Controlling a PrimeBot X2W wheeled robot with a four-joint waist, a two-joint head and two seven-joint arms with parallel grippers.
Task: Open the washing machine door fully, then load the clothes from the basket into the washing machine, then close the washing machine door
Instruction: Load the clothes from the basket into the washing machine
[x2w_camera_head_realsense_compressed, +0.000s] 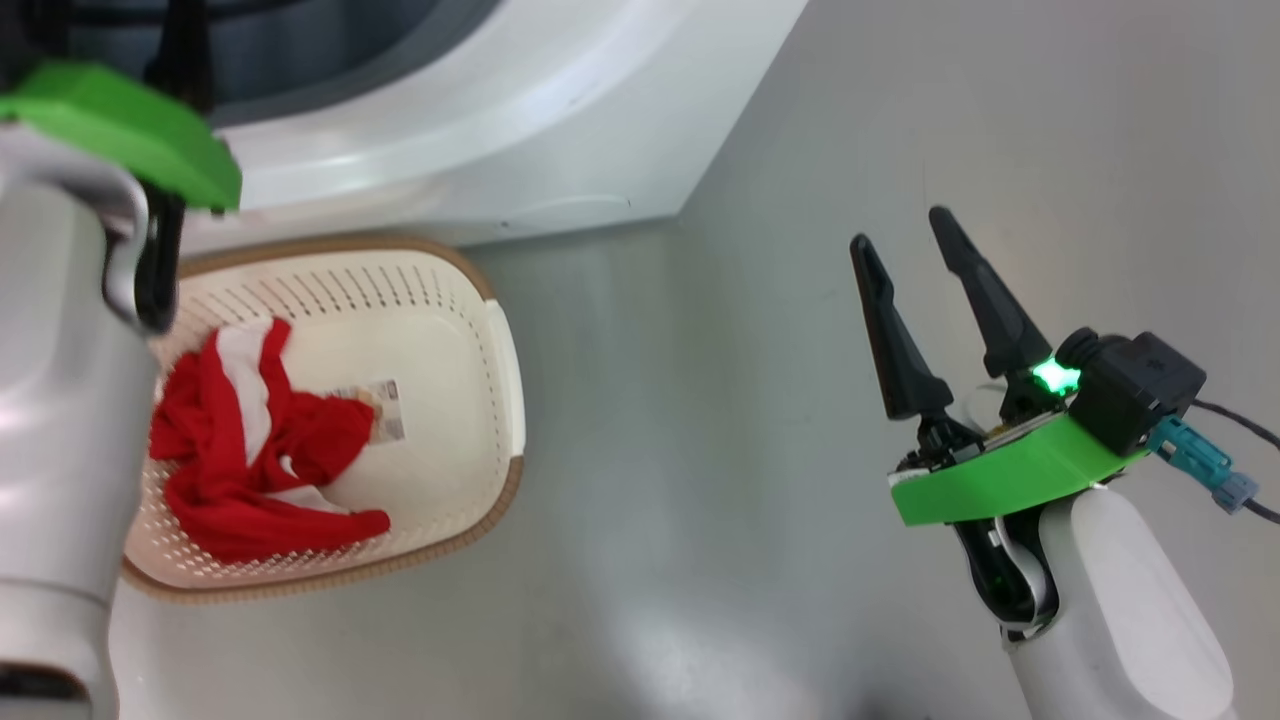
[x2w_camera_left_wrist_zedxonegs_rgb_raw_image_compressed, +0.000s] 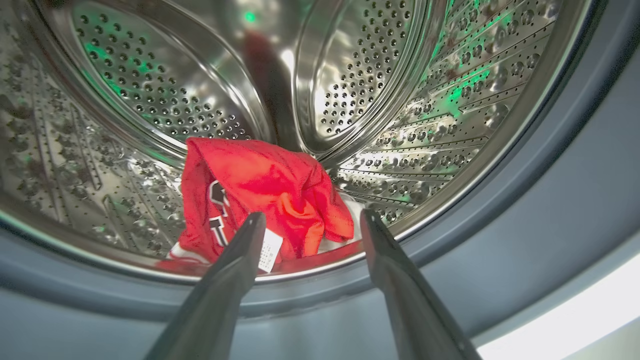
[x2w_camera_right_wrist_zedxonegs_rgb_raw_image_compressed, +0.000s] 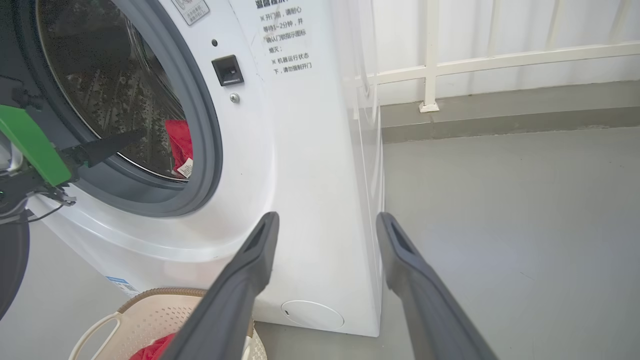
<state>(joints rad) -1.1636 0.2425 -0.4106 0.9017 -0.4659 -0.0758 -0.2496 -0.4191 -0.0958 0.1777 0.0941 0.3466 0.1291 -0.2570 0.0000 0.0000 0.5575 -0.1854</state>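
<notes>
Progress looks about halfway to me: one red garment (x2w_camera_left_wrist_zedxonegs_rgb_raw_image_compressed: 270, 185) lies at the front of the drum (x2w_camera_left_wrist_zedxonegs_rgb_raw_image_compressed: 150, 75), just behind the grey gasket (x2w_camera_left_wrist_zedxonegs_rgb_raw_image_compressed: 550, 210), white tag showing. Left gripper (x2w_camera_left_wrist_zedxonegs_rgb_raw_image_compressed: 312, 215) sits at the drum mouth, fingers spread wide, nothing in them. Right gripper (x2w_camera_head_realsense_compressed: 900, 228) is wide open and empty too, hovering over the floor (x2w_camera_head_realsense_compressed: 700, 450) well right of the basket (x2w_camera_head_realsense_compressed: 505, 400).

Rest of the clothes (x2w_camera_head_realsense_compressed: 250, 450) are a crumpled red heap with white stripes in the left part of the basket, which sits just in front of the washer (x2w_camera_head_realsense_compressed: 520, 130).

My take for the next grab: back the left arm straight out so it clears the gasket, drop over the middle of the heap, and pinch a thick fold, not a loose edge. Basket looks light, so it'll probably slide if you nudge the wall.
</notes>
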